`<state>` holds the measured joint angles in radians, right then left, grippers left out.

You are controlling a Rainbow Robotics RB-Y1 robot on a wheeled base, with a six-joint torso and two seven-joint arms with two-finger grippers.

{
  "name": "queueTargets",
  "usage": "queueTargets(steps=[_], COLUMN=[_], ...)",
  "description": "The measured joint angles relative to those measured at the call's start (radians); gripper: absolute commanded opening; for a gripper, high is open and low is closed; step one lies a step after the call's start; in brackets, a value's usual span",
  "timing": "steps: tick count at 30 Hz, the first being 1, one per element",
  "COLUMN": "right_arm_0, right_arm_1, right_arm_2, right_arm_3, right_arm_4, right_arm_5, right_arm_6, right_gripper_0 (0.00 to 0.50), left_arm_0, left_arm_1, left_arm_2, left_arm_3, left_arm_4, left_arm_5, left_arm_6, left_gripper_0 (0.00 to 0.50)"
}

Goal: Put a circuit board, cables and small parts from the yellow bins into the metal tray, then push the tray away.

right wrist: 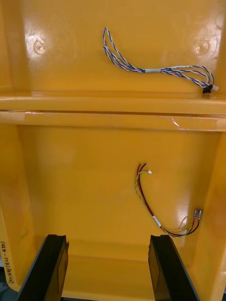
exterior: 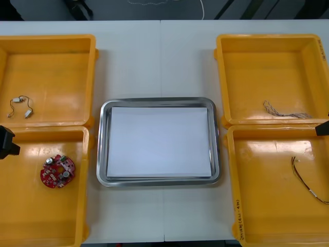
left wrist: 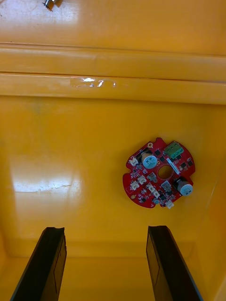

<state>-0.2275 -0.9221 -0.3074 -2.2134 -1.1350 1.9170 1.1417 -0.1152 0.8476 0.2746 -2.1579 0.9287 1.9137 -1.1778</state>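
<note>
Overhead, the left gripper (left wrist: 106, 229) is hovering with fingers (left wrist: 162, 254) spread wide, holding nothing, the red circuit board (left wrist: 159, 173) lying just beyond them. The right gripper (right wrist: 107, 237) is likewise gaping empty, the red and yellow cable (right wrist: 150, 214) lying beyond its fingers (right wrist: 165, 263).

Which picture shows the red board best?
The left wrist view: the circuit board lies close beyond the open left gripper, its parts plain. The front view has it small in the near left bin. The right wrist view faces a red and yellow cable.
</note>
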Motion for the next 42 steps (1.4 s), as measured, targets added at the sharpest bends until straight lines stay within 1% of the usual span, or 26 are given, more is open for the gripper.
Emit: queueTargets(steps=[42], right_arm_0=[0.0], right_arm_1=[0.0], right_arm_2=[0.0], right_arm_3=[0.0], right_arm_4=[0.0], right_arm_5=[0.0], right_arm_6=[0.0], right_gripper_0=[0.5], left_arm_0=[0.0], left_arm_1=[0.0], left_arm_2=[0.0], left_arm_3=[0.0], left_arm_4=[0.0], left_arm_5=[0.0], left_arm_6=[0.0], left_gripper_0=[0.5])
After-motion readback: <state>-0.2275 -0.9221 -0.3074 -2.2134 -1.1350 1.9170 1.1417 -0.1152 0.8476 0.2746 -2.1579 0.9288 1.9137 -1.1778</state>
